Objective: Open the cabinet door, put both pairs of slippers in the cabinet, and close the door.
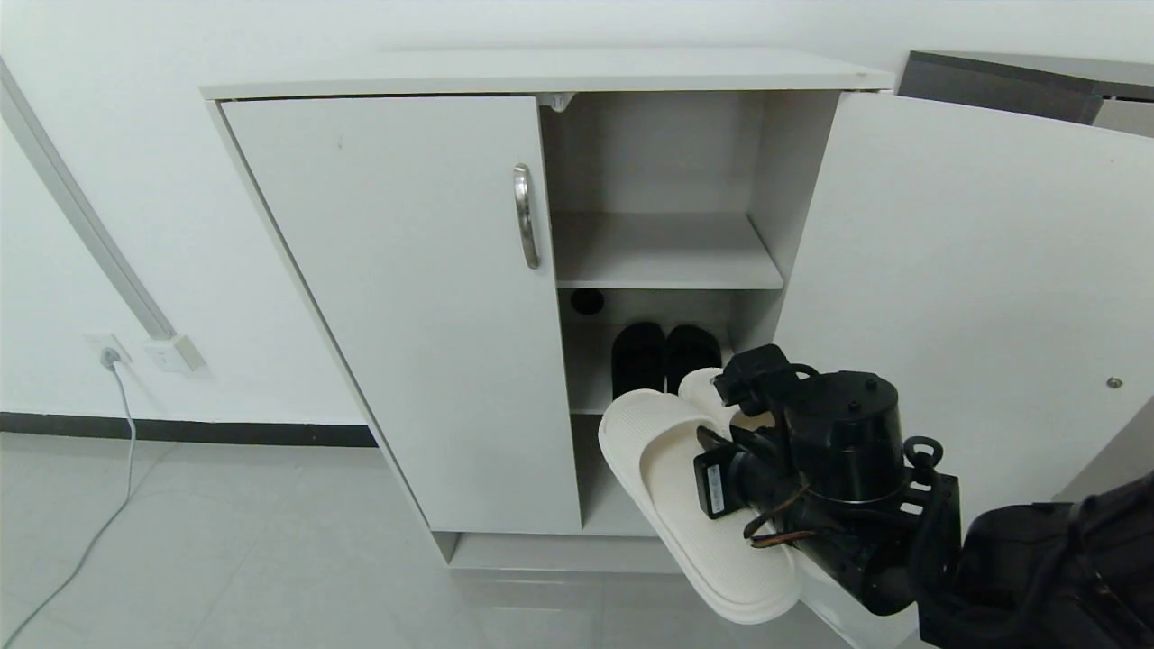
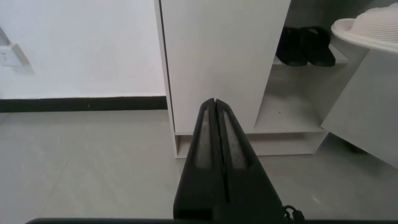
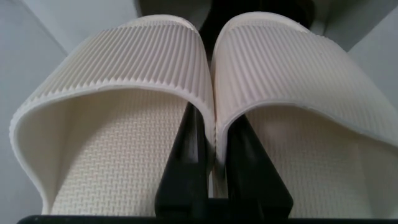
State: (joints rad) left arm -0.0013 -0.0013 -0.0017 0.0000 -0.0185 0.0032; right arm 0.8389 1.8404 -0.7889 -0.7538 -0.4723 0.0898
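While the right fingers [image 3: 183,171] pinch the white slippers [image 1: 685,491] by their touching inner edges, toes aimed lengthwise into the open cabinet [image 1: 541,72] just before the shelved black slippers [image 1: 665,356], the left fingers [image 2: 204,143] hang pressed together, farther off.

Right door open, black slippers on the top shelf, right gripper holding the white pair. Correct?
Not quite. The black slippers sit on the middle shelf, below the top shelf; the head view shows it. The right door is open and the right gripper holds the white pair.
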